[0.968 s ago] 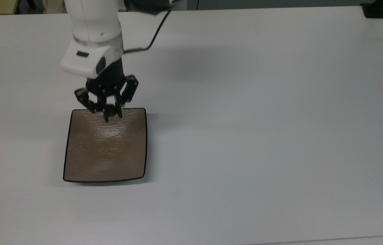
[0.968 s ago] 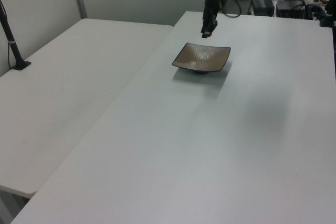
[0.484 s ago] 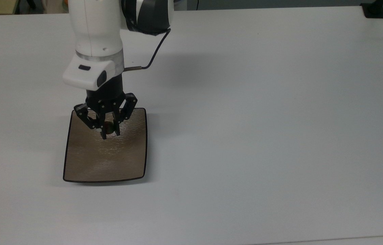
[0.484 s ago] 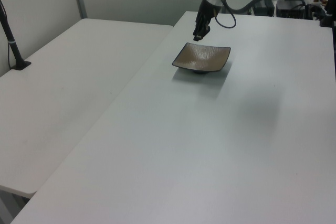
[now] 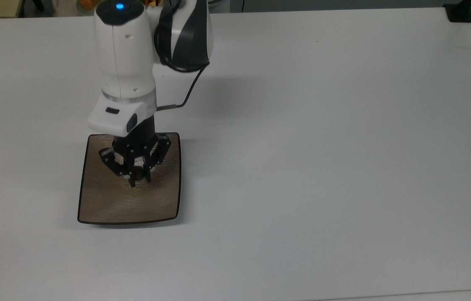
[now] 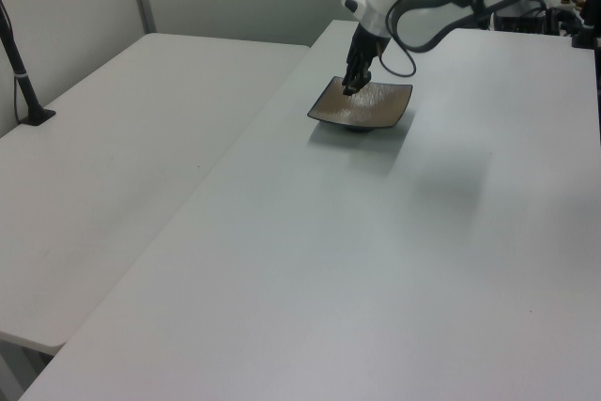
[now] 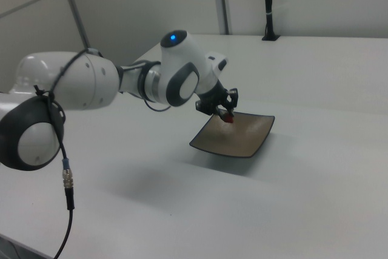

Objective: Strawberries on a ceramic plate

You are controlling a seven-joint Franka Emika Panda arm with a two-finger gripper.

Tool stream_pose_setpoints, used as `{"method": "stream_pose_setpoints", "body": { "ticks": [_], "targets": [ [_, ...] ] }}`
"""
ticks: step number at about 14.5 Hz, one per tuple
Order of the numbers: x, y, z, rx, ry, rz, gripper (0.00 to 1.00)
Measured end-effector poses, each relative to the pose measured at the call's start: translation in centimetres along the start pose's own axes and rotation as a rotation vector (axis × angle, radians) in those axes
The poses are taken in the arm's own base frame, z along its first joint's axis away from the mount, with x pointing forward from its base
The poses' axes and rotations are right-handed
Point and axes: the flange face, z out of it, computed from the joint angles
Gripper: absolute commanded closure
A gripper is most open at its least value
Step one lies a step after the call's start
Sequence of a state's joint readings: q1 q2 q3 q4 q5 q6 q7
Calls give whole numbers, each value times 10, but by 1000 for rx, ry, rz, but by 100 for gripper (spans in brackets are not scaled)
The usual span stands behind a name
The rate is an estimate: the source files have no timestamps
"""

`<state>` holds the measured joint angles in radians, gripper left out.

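Note:
A square tan-brown ceramic plate with a thin black rim lies on the white table. My gripper hangs over the plate's middle, pointing down, shut on a tiny red strawberry. The berry shows as a small red spot between the black fingers, just above the plate's surface. Whether it touches the plate I cannot tell.
The white table stretches wide to the top view's right of the plate. A black clamp sits at the far right corner. A second white table stands at the left view's left, with a black post.
The gripper has carried the strawberry from the plate's far edge to over its middle and has come lower. The plate has stayed put.

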<state>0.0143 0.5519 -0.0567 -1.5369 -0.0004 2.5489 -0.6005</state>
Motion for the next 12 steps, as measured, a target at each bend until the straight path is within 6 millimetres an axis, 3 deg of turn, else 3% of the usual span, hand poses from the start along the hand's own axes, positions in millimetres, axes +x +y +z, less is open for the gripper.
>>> {"method": "stream_pose_setpoints", "body": {
  "ticks": [2, 3, 4, 5, 6, 12],
  "targets": [
    [-4, -1, 17, -12, 12, 1, 80],
    [-6, -1, 23, -15, 15, 1, 65],
    [-8, -2, 28, -15, 13, 2, 32],
    [-10, -2, 32, -16, 12, 3, 24],
    [-11, -2, 35, -17, 13, 3, 0],
    [-7, 1, 28, -28, 28, 4, 0]
  ]
}}
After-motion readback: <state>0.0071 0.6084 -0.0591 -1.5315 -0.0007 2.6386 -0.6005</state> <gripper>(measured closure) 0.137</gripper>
